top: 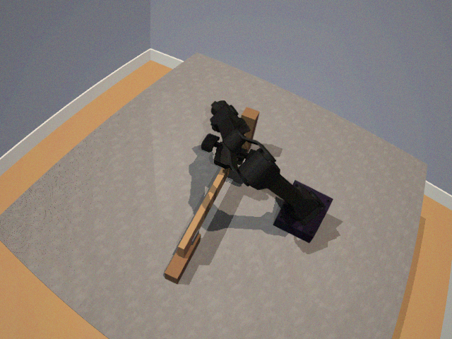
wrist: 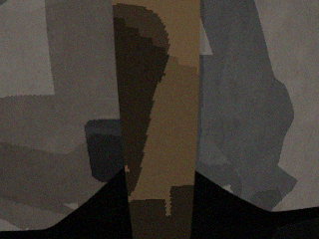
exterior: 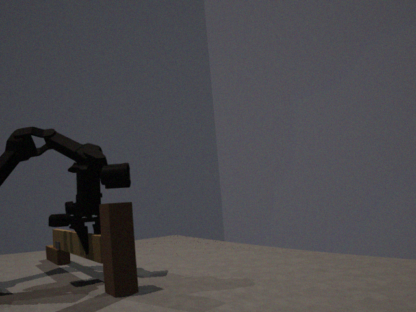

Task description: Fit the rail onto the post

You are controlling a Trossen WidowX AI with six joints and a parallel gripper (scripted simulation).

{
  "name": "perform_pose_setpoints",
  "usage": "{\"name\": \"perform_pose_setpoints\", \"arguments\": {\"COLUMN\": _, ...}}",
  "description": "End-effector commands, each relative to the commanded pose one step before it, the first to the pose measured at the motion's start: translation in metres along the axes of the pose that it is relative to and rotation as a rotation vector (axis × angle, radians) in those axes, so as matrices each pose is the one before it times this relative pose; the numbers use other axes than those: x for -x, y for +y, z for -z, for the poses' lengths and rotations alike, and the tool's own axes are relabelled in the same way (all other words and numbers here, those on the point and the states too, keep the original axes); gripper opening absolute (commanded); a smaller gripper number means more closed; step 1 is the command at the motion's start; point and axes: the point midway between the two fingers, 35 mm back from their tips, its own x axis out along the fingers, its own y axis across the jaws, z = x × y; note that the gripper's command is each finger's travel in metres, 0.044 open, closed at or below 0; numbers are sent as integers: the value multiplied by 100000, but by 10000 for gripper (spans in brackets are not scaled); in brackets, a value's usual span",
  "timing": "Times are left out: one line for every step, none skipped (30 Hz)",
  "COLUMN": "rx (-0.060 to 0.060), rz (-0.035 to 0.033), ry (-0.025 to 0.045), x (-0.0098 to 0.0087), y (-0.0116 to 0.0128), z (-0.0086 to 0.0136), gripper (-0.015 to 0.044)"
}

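The long rail has its far end at the grey bracket on the low footboard block. Its near part is raised off the table and looks roughly level. My gripper is shut on the rail near its post end, pointing down, one finger on each side. The post stands upright beyond the rail's near end. The pegs, the rail's end holes and any gap at the post are hidden by the arm and post.
The arm's dark base stands on the grey table top, to the right of the rail in the top view. The arm arches over the rail, and its upper joints hang close beside the post. Shadows lie around the rail.
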Motion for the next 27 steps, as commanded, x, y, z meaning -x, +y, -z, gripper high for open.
{"name": "perform_pose_setpoints", "arguments": {"rx": 142, "rz": 954, "ry": 357, "x": 387, "y": -39, "z": -14, "gripper": 0}}
{"name": "perform_pose_setpoints", "arguments": {"rx": 0, "rz": 0, "ry": -1, "x": -18, "y": 6, "z": 0, "gripper": 0}}
{"name": "perform_pose_setpoints", "arguments": {"rx": 0, "rz": 0, "ry": -1, "x": -23, "y": 6, "z": 0, "gripper": 0}}
{"name": "perform_pose_setpoints", "arguments": {"rx": 0, "rz": 0, "ry": -1, "x": -28, "y": 6, "z": 0, "gripper": 0}}
{"name": "perform_pose_setpoints", "arguments": {"rx": 0, "rz": 0, "ry": -1, "x": -30, "y": 6, "z": 0, "gripper": 0}}
{"name": "perform_pose_setpoints", "arguments": {"rx": 0, "rz": 0, "ry": -1, "x": -30, "y": 5, "z": 0, "gripper": 0}}
{"name": "perform_pose_setpoints", "arguments": {"rx": 0, "rz": 0, "ry": -1, "x": -27, "y": 4, "z": 0, "gripper": 0}}
{"name": "perform_pose_setpoints", "arguments": {"rx": 0, "rz": 0, "ry": -1, "x": -21, "y": 2, "z": 0, "gripper": 0}}
{"name": "perform_pose_setpoints", "arguments": {"rx": 0, "rz": 0, "ry": -1, "x": -15, "y": 1, "z": 0, "gripper": 0}}
{"name": "perform_pose_setpoints", "arguments": {"rx": 0, "rz": 0, "ry": 0, "x": 0, "y": 0, "z": 0, "gripper": 0}}
{"name": "perform_pose_setpoints", "arguments": {"rx": 0, "rz": 0, "ry": -1, "x": -14, "y": 0, "z": 0, "gripper": 0}}
{"name": "perform_pose_setpoints", "arguments": {"rx": 0, "rz": 0, "ry": 0, "x": -2, "y": 1, "z": 5, "gripper": 0}}
{"name": "perform_pose_setpoints", "arguments": {"rx": 0, "rz": 0, "ry": 0, "x": -4, "y": 2, "z": 9, "gripper": 0}}
{"name": "perform_pose_setpoints", "arguments": {"rx": 0, "rz": 0, "ry": 0, "x": -5, "y": 4, "z": 13, "gripper": 0}}
{"name": "perform_pose_setpoints", "arguments": {"rx": 0, "rz": 0, "ry": 1, "x": -7, "y": 5, "z": 18, "gripper": 0}}
{"name": "perform_pose_setpoints", "arguments": {"rx": 0, "rz": 0, "ry": 1, "x": -9, "y": 6, "z": 23, "gripper": 0}}
{"name": "perform_pose_setpoints", "arguments": {"rx": 0, "rz": 0, "ry": 1, "x": -10, "y": 7, "z": 26, "gripper": 0}}
{"name": "perform_pose_setpoints", "arguments": {"rx": 0, "rz": 0, "ry": 1, "x": -11, "y": 7, "z": 28, "gripper": 0}}
{"name": "perform_pose_setpoints", "arguments": {"rx": 0, "rz": 0, "ry": 1, "x": -10, "y": 7, "z": 29, "gripper": 0}}
{"name": "perform_pose_setpoints", "arguments": {"rx": 0, "rz": 0, "ry": 1, "x": -10, "y": 7, "z": 29, "gripper": 0}}
{"name": "perform_pose_setpoints", "arguments": {"rx": 0, "rz": 0, "ry": 1, "x": -10, "y": 8, "z": 30, "gripper": 0}}
{"name": "perform_pose_setpoints", "arguments": {"rx": 0, "rz": 0, "ry": 1, "x": -10, "y": 8, "z": 30, "gripper": 0}}
{"name": "perform_pose_setpoints", "arguments": {"rx": 0, "rz": 0, "ry": 1, "x": -9, "y": 8, "z": 31, "gripper": 0}}
{"name": "perform_pose_setpoints", "arguments": {"rx": 0, "rz": 0, "ry": 1, "x": -9, "y": 8, "z": 31, "gripper": 0}}
{"name": "perform_pose_setpoints", "arguments": {"rx": 0, "rz": 0, "ry": 1, "x": -7, "y": 8, "z": 29, "gripper": 0}}
{"name": "perform_pose_setpoints", "arguments": {"rx": 0, "rz": 0, "ry": 1, "x": -6, "y": 8, "z": 30, "gripper": 0}}
{"name": "perform_pose_setpoints", "arguments": {"rx": 0, "rz": 0, "ry": 1, "x": -6, "y": 8, "z": 29, "gripper": 0}}
